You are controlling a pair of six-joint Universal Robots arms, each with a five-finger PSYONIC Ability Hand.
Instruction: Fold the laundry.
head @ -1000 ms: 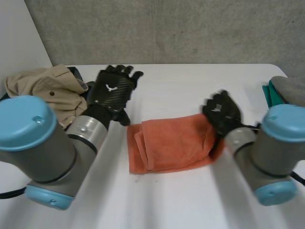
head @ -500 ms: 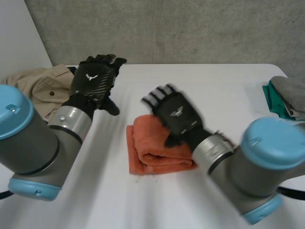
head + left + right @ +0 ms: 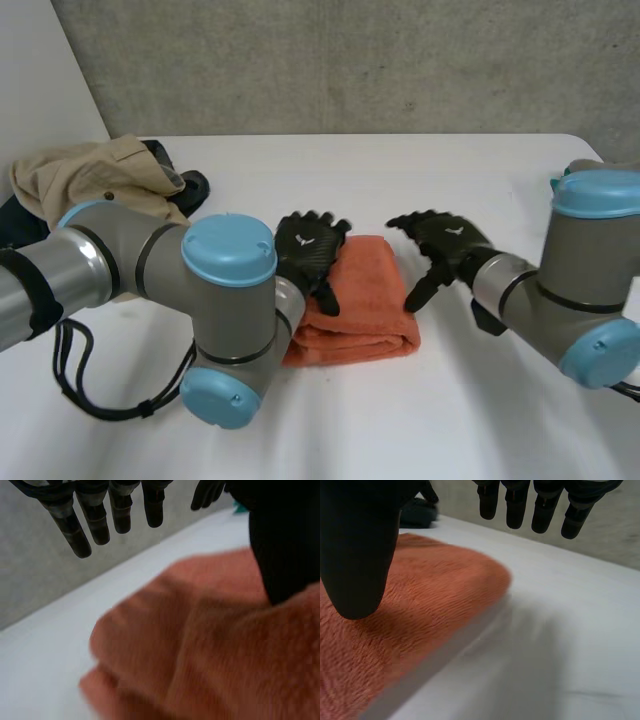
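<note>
The orange towel (image 3: 362,308) lies folded into a thick pad near the middle of the white table (image 3: 420,170), its rounded fold on the near side.

My left hand (image 3: 308,252) is over the towel's far left corner, with my left arm (image 3: 225,320) bent round in front of its left edge. In my left wrist view the fingers (image 3: 95,522) are straight and slightly spread and the thumb (image 3: 285,545) is held away from them. They grasp nothing, and the towel (image 3: 200,645) spreads out under the palm (I cannot tell whether the palm rests on it or is just clear).

My right hand (image 3: 445,240) is just beside the towel's right edge, over bare table. It is wide open too. In my right wrist view its fingers (image 3: 547,510) are straight and apart, and the thumb (image 3: 360,545) points down over the edge of the towel (image 3: 395,625), with nothing pinched between them.

A crumpled beige garment (image 3: 100,178) lies at the far left of the table, well apart from the towel, and a dark item (image 3: 192,186) sits just to its right.
</note>
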